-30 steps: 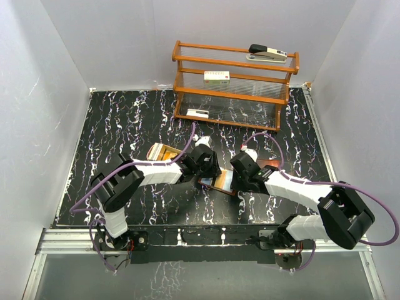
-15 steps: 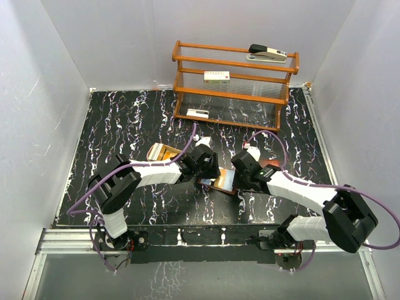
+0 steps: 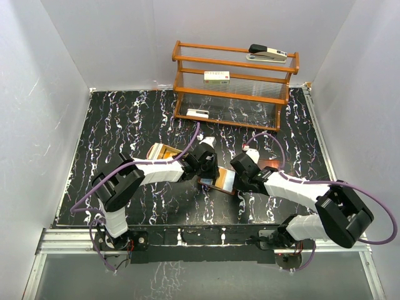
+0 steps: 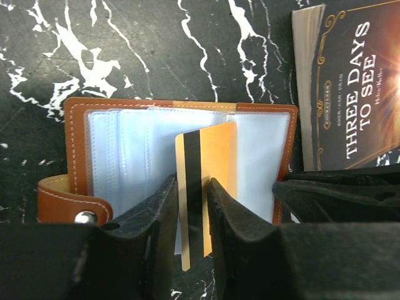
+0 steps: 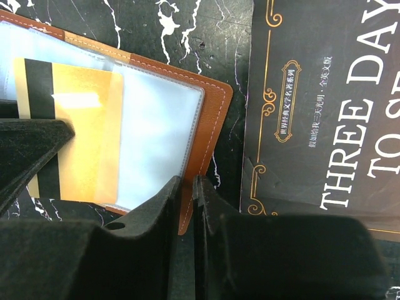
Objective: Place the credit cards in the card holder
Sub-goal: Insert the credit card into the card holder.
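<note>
Stitched leather card holder [image 4: 119, 150], glossy card [image 4: 215, 156]

One card [image 4: 215, 159]; one card holder [image 4: 76, 128]; one book [image 4: 362, 81]; one rack [image 3: 232, 61]

Top view taken from high above and behind arm bases [image 3: 125, 240], tilted down; whole table [image 3: 125, 119] covered, work seen small and far. Left wrist view taken close behind left pincer [image 4: 190, 184], aimed down along it: card holder [image 4: 125, 144] spread just ahead of tips, gold card [image 4: 209, 150] between them, book [image 4: 356, 94] ahead-right. Right wrist view taken equally close behind right pincer [image 5: 187, 182]: card holder ahead-left of tips, book ahead-right. Card holder, gold card, book shared by both wrist views; same patch covered mid-frame by top view.
</note>
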Robot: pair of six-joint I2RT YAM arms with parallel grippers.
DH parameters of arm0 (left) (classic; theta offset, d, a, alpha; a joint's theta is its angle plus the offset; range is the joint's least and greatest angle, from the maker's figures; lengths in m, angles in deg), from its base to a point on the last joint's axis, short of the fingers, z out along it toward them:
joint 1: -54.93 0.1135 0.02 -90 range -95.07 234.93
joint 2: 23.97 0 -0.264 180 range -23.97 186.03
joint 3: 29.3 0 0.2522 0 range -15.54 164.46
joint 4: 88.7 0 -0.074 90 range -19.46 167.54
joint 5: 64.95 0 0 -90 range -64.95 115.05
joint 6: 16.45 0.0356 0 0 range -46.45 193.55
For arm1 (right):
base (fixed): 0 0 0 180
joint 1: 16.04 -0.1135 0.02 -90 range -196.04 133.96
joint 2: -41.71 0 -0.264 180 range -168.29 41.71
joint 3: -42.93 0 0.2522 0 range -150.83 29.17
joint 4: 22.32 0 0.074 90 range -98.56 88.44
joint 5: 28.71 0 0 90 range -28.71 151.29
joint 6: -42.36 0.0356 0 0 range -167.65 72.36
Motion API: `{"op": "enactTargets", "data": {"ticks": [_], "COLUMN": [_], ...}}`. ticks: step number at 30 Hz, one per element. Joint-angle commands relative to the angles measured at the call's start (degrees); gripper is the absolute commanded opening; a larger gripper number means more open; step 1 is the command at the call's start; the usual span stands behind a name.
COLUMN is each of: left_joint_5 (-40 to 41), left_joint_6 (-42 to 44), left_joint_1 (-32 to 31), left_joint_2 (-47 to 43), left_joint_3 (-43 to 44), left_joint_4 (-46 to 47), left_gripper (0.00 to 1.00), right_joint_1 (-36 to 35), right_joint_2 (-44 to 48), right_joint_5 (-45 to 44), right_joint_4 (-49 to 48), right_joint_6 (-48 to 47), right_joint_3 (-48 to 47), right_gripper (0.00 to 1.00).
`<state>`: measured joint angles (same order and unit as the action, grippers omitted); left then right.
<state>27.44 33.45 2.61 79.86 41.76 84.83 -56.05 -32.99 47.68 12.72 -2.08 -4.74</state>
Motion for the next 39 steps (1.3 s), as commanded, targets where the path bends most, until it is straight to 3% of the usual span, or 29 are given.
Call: {"op": "enactTargets", "data": {"ticks": [1,6,13,16,26,39], "left_joint_5": [-4.63,-6.59,0.49,3.44,2.26,-1.32], "left_joint_6": [1.33,1.57,2.57,2.14,0.54,0.98], "left_joint_1": [-0.24,-0.38,-0.77,-0.77,-1.5,-1.54], "left_joint_2": [1.04,2.16,-0.59,-2.63,-5.63,-2.53], "left_joint_3": [0.8,1.69,2.83,2.9,1.36,1.5], "left_joint_4": [1.18,1.82,-3.97,-5.76,-3.29,-1.69], "left_gripper": [0.2,0.2,0.42,0.46,0.49,0.5], "right_joint_1": [0.02,0.02,0.02,0.04,0.07,0.02], "right_joint_2": [1.04,0.91,2.34,3.15,3.65,2.94], "right_joint_5": [-0.38,-0.16,-0.24,-0.07,-0.24,-0.26], "right_joint_4": [-4.91,-5.79,-4.9,-4.58,-4.38,-3.97], "right_joint_6": [0.31,-0.11,-0.43,-0.17,0.32,0.71], "right_joint_3": [2.21,2.53,2.11,2.26,2.18,1.83], "right_gripper": [0.12,0.12,0.12,0.12,0.12,0.12]}}
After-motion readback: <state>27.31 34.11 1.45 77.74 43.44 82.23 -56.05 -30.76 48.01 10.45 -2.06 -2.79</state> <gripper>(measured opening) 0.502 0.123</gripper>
